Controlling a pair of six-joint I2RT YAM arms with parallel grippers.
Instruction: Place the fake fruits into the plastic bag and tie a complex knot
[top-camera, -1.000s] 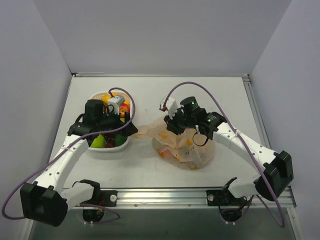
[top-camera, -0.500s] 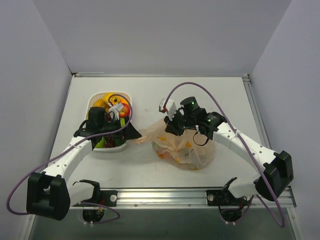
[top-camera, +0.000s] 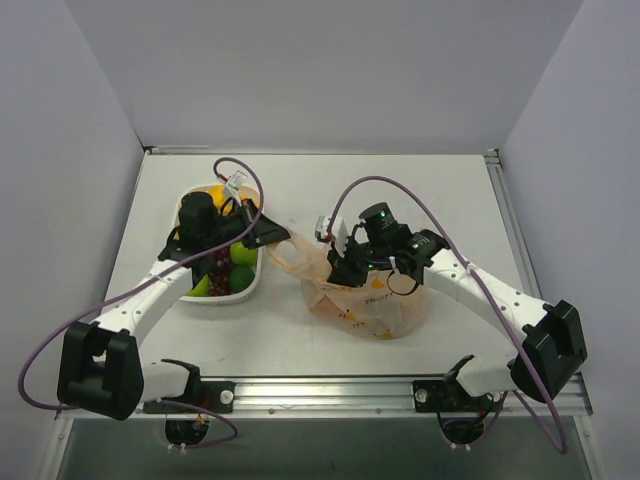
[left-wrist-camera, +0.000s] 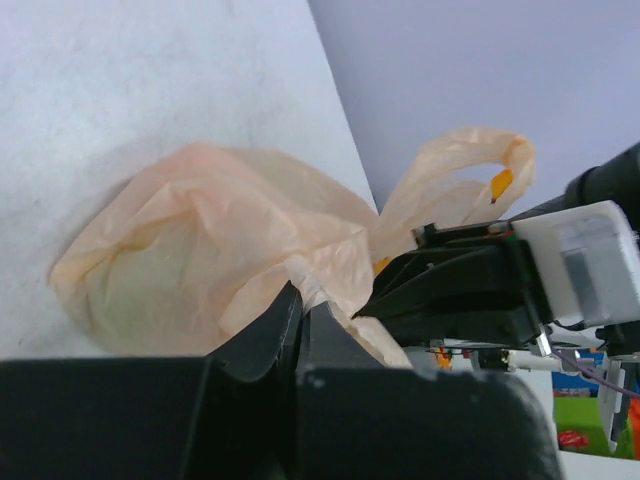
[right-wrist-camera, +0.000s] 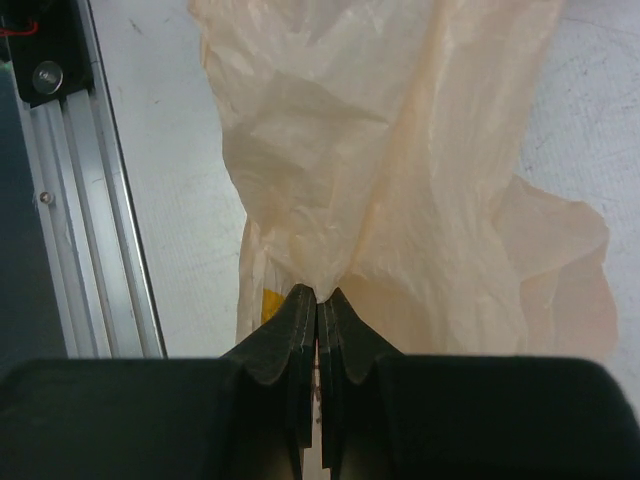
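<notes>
Pinching plastic bag (top-camera: 375, 305) edges, left fingers (left-wrist-camera: 262, 340), right fingers (right-wrist-camera: 285, 335), basket (top-camera: 215, 298) alongside.

No legible text, brand or number in any view

Bag (top-camera: 375, 312): small orange printed marks (top-camera: 376, 283), too small and crumpled to read, shapes only, no letters made out

Left wrist view: orange patch (left-wrist-camera: 500, 184) on bag loop, blurred, unreadable

Right wrist view: yellow patch (right-wrist-camera: 268, 301) on bag fold, unreadable

Blue and green boxes (left-wrist-camera: 588, 400) at edge of left wrist view: print blurred, unreadable
</notes>
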